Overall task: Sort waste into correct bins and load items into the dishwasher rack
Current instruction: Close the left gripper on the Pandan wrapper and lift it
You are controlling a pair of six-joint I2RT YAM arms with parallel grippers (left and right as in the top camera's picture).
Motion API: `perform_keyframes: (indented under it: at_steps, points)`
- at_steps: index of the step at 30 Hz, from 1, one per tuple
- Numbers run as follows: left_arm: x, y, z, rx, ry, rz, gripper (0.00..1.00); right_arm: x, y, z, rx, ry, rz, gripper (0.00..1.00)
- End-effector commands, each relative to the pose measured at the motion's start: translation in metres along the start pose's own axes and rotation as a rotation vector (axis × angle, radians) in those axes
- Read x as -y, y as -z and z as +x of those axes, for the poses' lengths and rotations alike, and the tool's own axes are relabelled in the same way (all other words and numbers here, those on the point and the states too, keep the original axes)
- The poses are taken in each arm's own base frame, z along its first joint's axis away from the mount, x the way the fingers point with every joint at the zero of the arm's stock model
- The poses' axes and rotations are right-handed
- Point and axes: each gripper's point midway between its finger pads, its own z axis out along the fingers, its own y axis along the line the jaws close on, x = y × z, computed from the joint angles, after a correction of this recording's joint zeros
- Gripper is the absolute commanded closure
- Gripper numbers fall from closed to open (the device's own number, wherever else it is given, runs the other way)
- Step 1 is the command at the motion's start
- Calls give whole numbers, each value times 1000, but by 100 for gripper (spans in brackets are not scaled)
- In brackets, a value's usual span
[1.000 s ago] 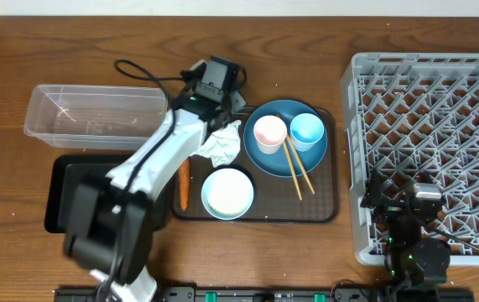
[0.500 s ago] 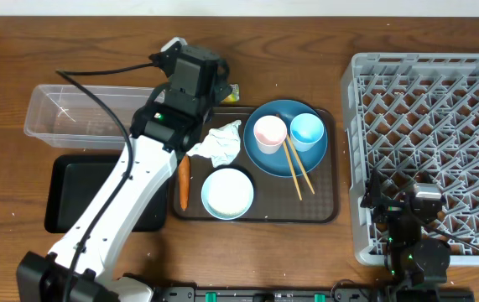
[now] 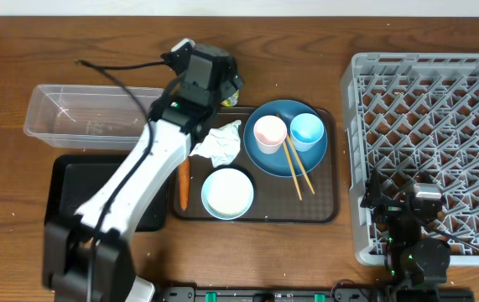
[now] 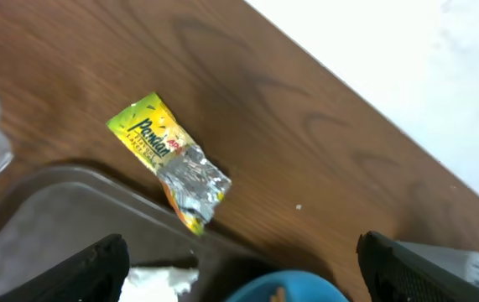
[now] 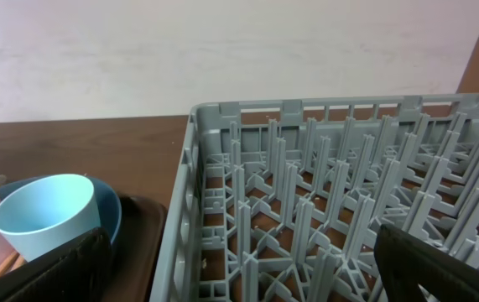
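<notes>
The blue plate point(image 3: 260, 159) holds an upright pink cup point(image 3: 269, 132), a light blue cup point(image 3: 307, 130) and slanting chopsticks point(image 3: 294, 168); the crumpled white tissue point(image 3: 216, 144) lies just left of the plate, the grey rack point(image 3: 440, 109) to its right

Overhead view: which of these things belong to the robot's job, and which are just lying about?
Job: snack wrapper, tissue, carrot, clear tub, black tray, blue plate, pink cup, light blue cup, white bowl, chopsticks, grey rack.
Just there: brown serving tray, wooden table.
</notes>
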Motion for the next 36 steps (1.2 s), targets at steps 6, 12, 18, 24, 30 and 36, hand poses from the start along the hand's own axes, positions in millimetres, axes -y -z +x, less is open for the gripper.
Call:
perform_keyframes:
  at_steps: [6,12,18,24,30,36]
  points:
    - [-25,-70,12,-6,2,-73,9,0,0,1,0,-6,0,1]
    - [-38,-99,29,-30,-5,-103,11,0,0,1,0,-6,0,1]
    - [-45,-119,40,-38,-7,-113,12,0,0,1,0,-6,0,1]
    - [-49,-126,47,-49,-13,-121,24,0,0,1,0,-6,0,1]
    - [-46,-126,51,-60,-18,-113,57,0,0,1,0,-6,0,1]
    - [-40,-124,58,-68,-31,-103,73,0,0,1,0,-6,0,1]
